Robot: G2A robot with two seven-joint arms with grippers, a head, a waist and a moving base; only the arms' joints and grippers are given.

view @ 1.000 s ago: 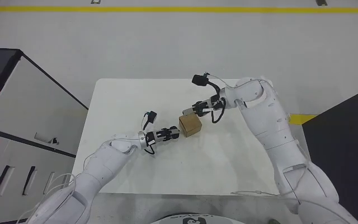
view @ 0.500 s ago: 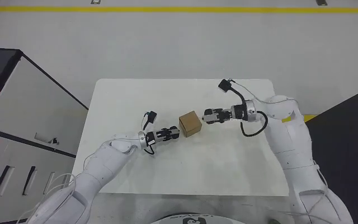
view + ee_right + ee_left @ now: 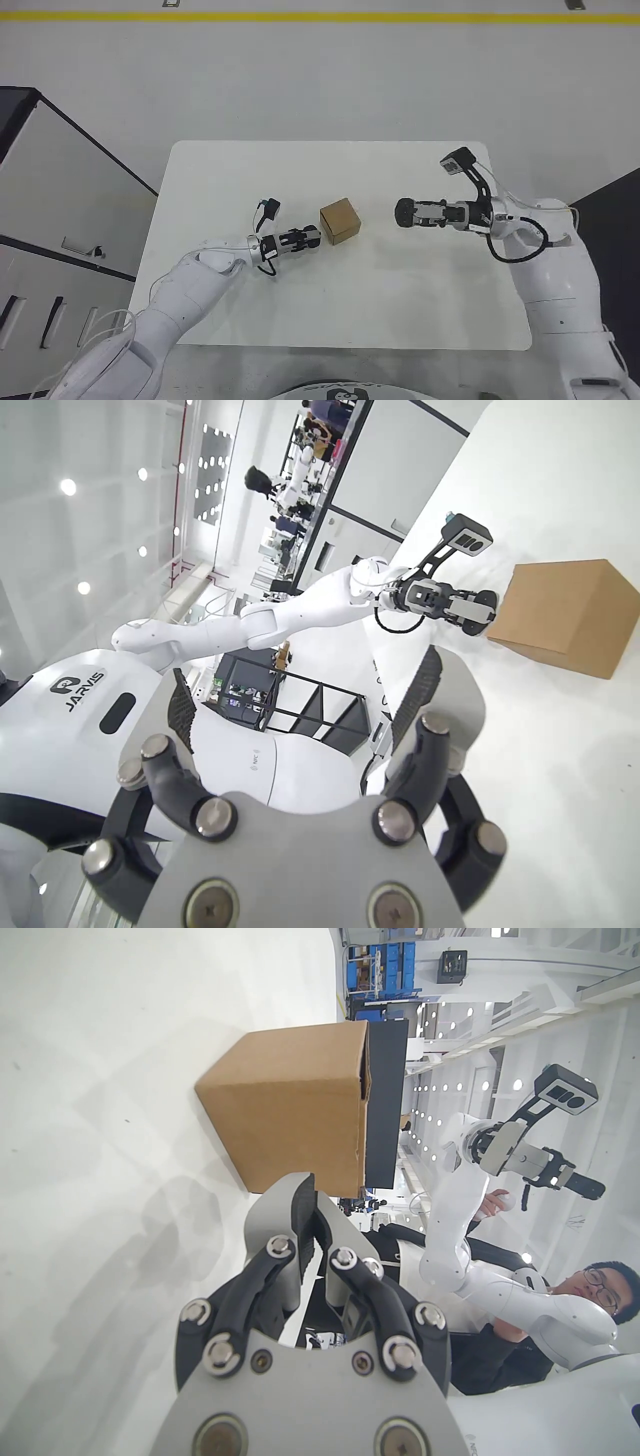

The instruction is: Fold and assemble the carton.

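A closed brown carton (image 3: pixel 340 220) stands near the middle of the white table (image 3: pixel 300 170). My left gripper (image 3: pixel 314 237) is shut, with its tips against the carton's lower left side. In the left wrist view the shut fingertips (image 3: pixel 306 1188) meet the carton (image 3: pixel 290 1113) at its near edge, with nothing between them. My right gripper (image 3: pixel 404 212) hangs to the right of the carton, well apart from it. In the right wrist view it (image 3: pixel 300 695) is open and empty, and the carton (image 3: pixel 565 615) lies farther off with the left gripper (image 3: pixel 481 611) against it.
A grey cabinet (image 3: pixel 50 180) stands off the table's left edge. A yellow floor line (image 3: pixel 320 16) runs behind the table. The table's surface is bare around the carton.
My right gripper has drawn back from the carton's right side and moved away to the right. The left gripper and the carton have stayed where they were.
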